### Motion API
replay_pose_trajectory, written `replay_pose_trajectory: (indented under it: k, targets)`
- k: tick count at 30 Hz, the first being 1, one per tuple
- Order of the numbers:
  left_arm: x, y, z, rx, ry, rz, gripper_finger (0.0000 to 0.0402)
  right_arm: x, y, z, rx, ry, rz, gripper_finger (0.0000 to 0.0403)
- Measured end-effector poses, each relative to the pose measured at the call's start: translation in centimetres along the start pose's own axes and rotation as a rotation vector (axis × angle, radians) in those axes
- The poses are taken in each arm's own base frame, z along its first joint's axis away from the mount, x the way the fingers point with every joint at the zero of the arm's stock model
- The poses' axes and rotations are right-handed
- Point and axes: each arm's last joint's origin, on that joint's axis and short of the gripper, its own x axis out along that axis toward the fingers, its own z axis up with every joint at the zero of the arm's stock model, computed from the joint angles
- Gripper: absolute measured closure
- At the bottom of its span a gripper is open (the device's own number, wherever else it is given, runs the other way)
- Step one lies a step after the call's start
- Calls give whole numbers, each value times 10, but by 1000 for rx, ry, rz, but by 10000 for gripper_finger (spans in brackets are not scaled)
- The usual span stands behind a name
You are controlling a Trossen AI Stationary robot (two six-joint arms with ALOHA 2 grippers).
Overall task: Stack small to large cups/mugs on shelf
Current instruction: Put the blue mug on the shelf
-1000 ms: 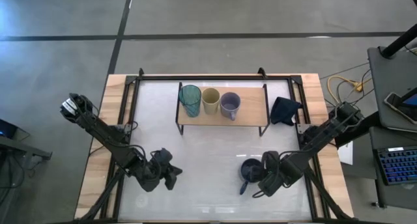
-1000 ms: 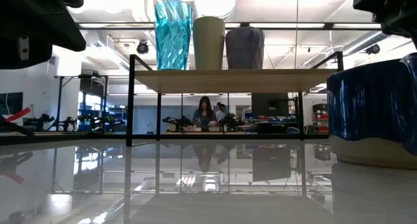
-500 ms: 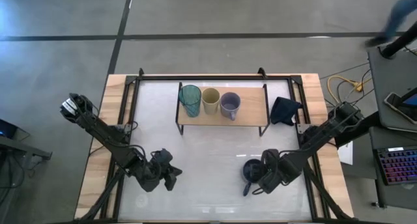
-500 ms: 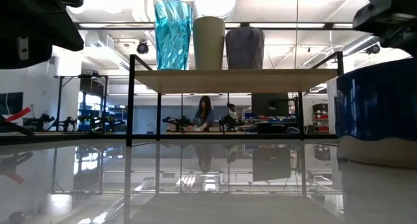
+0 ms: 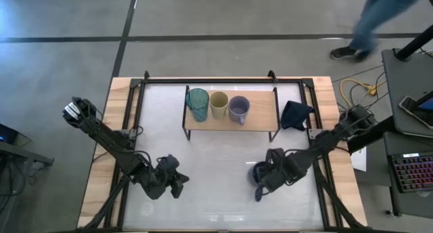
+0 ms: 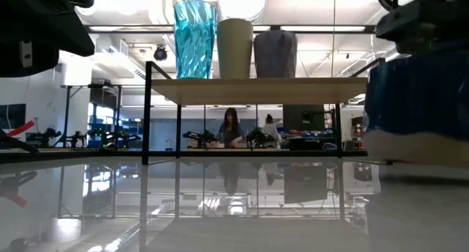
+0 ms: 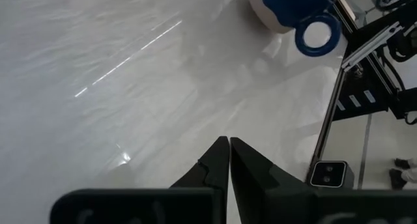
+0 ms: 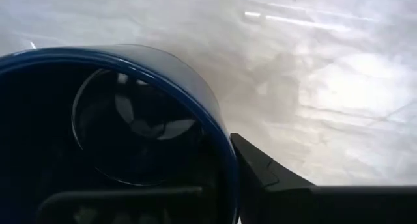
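While the left tool point(image 5: 177, 185) waited low over the table's point(image 5: 216, 152) near left, its fingers point(image 7: 228, 160) pressed together on nothing, the shelf point(image 5: 260, 114) at the far middle carried the tumbler point(image 5: 197, 103), cream cup point(image 5: 218, 104) and grey cup point(image 5: 238, 109) in a row. At the near right, the right tool point(image 5: 262, 179) gripped the blue mug point(image 5: 258, 175) by its rim, one finger point(image 8: 260, 168) outside the wall.
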Motion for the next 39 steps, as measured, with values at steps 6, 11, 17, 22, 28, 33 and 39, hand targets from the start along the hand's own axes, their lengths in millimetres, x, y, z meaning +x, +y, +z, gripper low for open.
replay_pose_trajectory:
  k: [6,11,17,22,28,33,39]
  targets:
    - [0,-1,0,-2,0,-2,402,-22,5,7,-57,1,6,386]
    - [0,-1,0,-3,0,-3,402,-54,6,15,-97,-38,-28,387]
    - [0,-1,0,-4,-1,-3,402,-97,4,33,-116,-124,-43,387]
    - [0,0,1,-8,-4,-1,402,-120,6,53,-137,-166,-58,387]
    - [1,0,2,-34,-5,-1,402,-135,13,90,-142,-207,-21,387]
    - [1,0,2,-53,-5,2,402,-146,12,122,-154,-215,-9,387]
    - [1,0,2,-54,-8,1,402,-148,9,144,-242,-199,-28,387]
